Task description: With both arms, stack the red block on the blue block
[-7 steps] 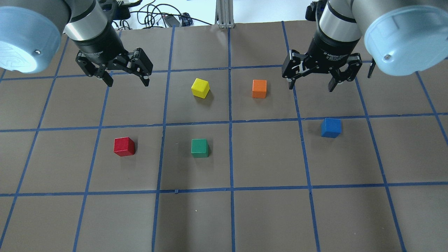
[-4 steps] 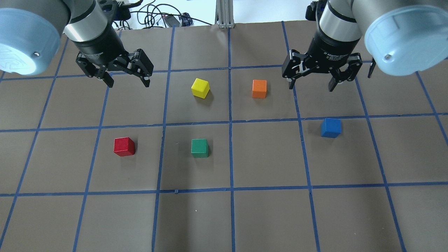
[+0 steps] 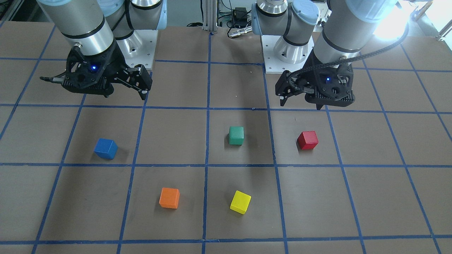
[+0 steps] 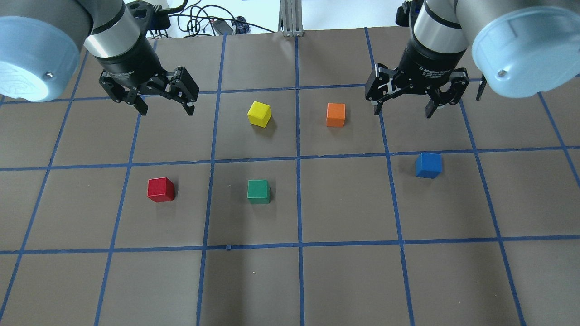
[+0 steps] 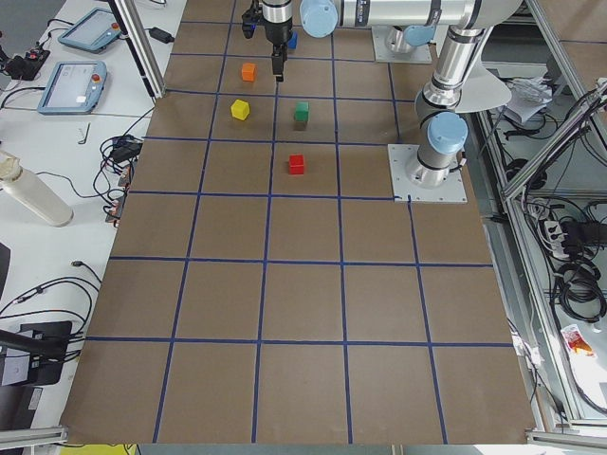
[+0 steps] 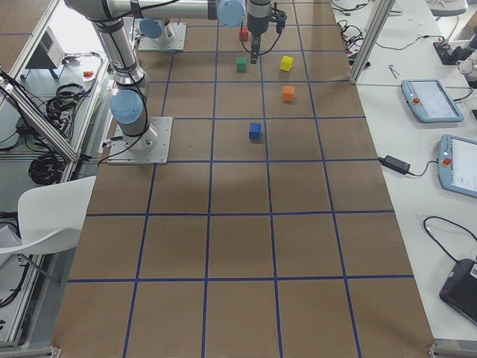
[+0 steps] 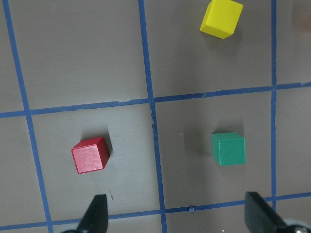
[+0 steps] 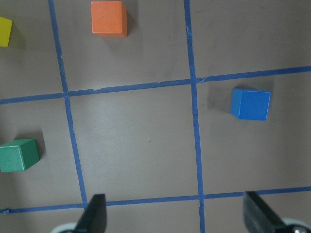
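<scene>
Red block (image 4: 161, 189) sits flat on 1 face, untilted.

Cubes on desk (image 4: 344, 280): 5 total, all diff. colours: 1 red block (image 4: 161, 189), 1 blue block (image 4: 428, 165), 1 green cube (image 4: 258, 191), 1 orange cube (image 4: 335, 114), 1 yellow cube (image 4: 259, 113). Robot arms: 2, i.e. 1 left arm (image 4: 118, 40) and 1 right arm (image 4: 435, 31). Pincers: 2, 1 per arm: left pincer (image 4: 167, 111), right pincer (image 4: 402, 113). Desks: 1. Touch-screen pendants (image 6: 426, 101) on side bench: 2.
</scene>
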You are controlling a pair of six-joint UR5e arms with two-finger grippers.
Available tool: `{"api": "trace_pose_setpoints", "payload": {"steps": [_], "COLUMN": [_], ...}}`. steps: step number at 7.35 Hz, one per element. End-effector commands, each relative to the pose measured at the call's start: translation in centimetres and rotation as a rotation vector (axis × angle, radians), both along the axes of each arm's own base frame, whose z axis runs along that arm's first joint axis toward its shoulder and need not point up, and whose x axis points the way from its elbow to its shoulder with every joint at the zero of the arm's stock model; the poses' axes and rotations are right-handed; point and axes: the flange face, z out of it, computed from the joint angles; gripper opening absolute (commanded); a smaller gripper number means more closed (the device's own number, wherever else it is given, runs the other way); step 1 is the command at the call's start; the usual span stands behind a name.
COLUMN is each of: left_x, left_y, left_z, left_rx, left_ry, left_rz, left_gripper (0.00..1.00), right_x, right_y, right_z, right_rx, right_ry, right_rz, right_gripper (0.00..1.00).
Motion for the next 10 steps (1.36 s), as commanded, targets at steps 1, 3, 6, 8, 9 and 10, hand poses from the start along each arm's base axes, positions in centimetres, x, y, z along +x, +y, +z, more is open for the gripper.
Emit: {"api": "trace_pose_setpoints", "payload": {"steps": [1, 3, 6, 8, 9, 10], "left_x": [-0.1, -0.1, 0.0, 0.9, 1.3, 4.3], "left_y": [0.4, 0.6, 0.2, -0.3, -0.7, -0.7], "left_z": [0.6, 0.6, -0.6, -1.2, -3.2, -5.2], "left_rx": [-0.01, -0.008, 0.006, 0.009, 0.047, 0.078], "left_ry": [0.0, 0.0, -0.001, -0.003, -0.001, 0.006], "left_rz": [-0.001, -0.018, -0.014, -0.003, -0.008, -0.021], "left_gripper": [1.0, 1.0, 1.0, 1.0, 1.0, 1.0], "right_x": [0.0, 0.0, 0.0, 0.0, 0.0, 0.0], "right_y": [0.0, 0.0, 0.0, 0.0, 0.1, 0.0], "right_z": [0.0, 0.0, 0.1, 0.2, 0.1, 0.3], "right_rx": [0.0, 0.001, -0.002, -0.002, 0.0, -0.004], "right_ry": [0.0, 0.0, 0.0, 0.0, 0.0, 0.001], "right_rz": [0.0, 0.0, 0.0, 0.0, 0.0, 0.008], "right_gripper": [1.0, 1.0, 1.0, 1.0, 1.0, 1.0]}}
